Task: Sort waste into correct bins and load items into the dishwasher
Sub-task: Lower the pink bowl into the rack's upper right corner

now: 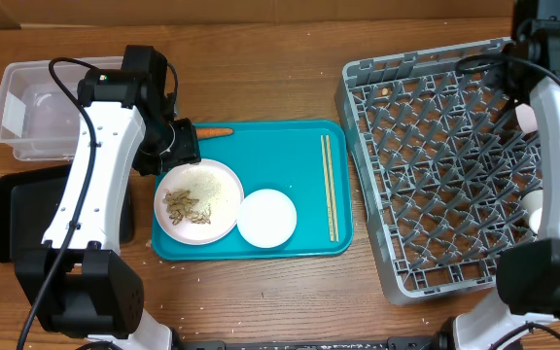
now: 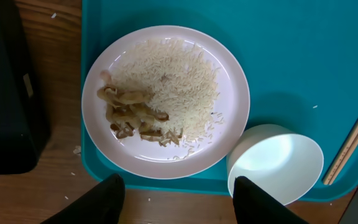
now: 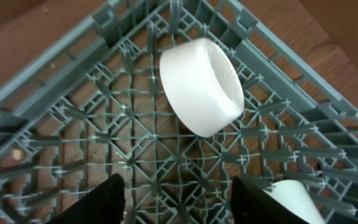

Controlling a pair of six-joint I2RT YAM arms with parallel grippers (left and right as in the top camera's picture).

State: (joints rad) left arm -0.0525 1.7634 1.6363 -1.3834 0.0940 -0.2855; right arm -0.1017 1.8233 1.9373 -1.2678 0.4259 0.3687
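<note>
Left claw [image 2: 179, 184]: spread wide, empty, above one white round rice plate [image 2: 166, 68].
Right claw [image 3: 178, 184]: spread, empty.
Small white cup [image 3: 201, 85]: one, on its side in grey plastic grid rack [image 3: 73, 124], claw's 12 o'clock.

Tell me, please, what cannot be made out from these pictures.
- Overhead: the left arm covers part of the black tray and one end of the carrot.
- Overhead: the right arm hides most of a white dish in the dish rack.
- Right wrist: the bottom edge cuts off a second white piece; kind unclear.
- Left wrist: the chopsticks run off the right edge.
</note>
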